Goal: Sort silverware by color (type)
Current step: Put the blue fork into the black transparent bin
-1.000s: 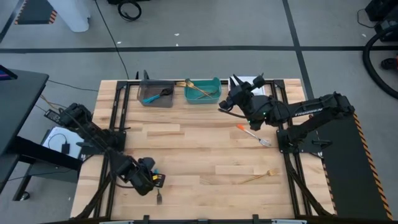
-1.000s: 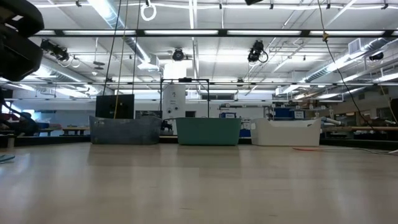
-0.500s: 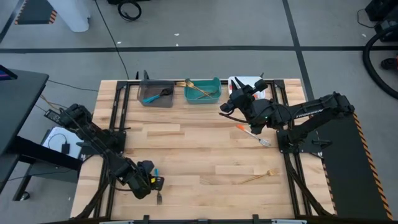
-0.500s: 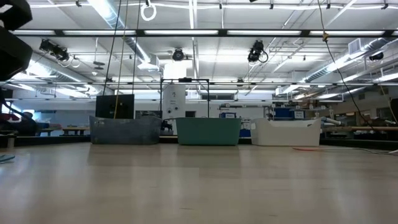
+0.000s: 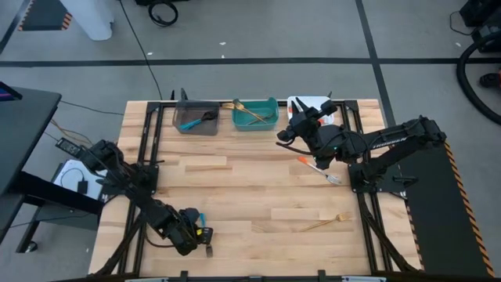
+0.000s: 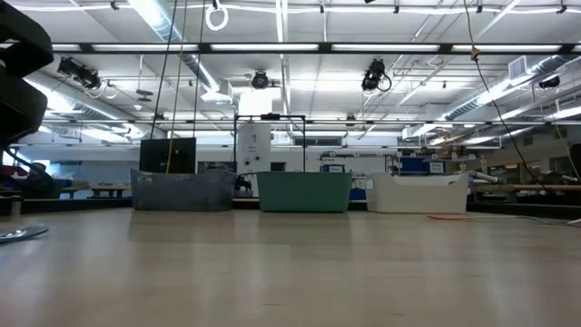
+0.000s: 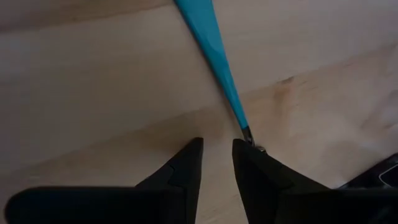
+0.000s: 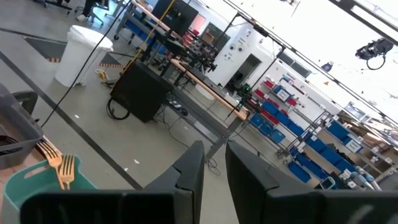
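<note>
I have the left gripper low at the bench's near edge, fingers narrowly parted beside a blue-handled utensil, gripping nothing. The right gripper hangs by the bins, fingers also narrowly parted and empty. Blue pieces sit in the grey bin and gold forks in the teal bin; an orange-handled fork and a gold fork are left on the bench.

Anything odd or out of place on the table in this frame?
Nothing damaged or spilled. A gold fork and an orange-handled fork lie loose on the table, not yet binned. A blue-handled utensil lies near the front edge at the left gripper.
</note>
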Robot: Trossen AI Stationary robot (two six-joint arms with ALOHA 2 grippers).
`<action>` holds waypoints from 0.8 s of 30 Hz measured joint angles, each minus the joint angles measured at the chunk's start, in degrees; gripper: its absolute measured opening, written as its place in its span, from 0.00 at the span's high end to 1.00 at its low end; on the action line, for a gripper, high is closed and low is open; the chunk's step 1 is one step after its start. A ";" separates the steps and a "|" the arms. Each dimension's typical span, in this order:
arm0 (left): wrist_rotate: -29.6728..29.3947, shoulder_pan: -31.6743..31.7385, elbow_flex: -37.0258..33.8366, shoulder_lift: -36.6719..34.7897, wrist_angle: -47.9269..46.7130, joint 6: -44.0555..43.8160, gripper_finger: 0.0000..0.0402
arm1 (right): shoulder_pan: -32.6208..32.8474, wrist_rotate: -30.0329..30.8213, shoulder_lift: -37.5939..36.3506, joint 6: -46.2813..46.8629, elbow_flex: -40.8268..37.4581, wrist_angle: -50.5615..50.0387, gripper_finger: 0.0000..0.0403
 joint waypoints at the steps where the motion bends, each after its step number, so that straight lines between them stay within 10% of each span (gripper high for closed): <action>1: -0.02 0.25 0.00 0.02 0.05 -0.01 0.75 | 0.00 0.00 0.00 0.00 0.00 -0.02 0.81; 9: -9.33 2.07 8.07 0.49 -12.82 14.44 0.75 | 0.00 -0.04 0.00 0.00 0.00 0.00 0.81; 15: -8.92 3.56 19.41 0.23 -30.20 45.45 0.74 | 0.15 -0.17 0.00 0.01 0.01 -0.09 0.81; 24: -7.52 8.72 24.80 0.07 -32.33 92.75 0.74 | 1.25 -0.20 0.00 0.02 0.02 -0.16 0.81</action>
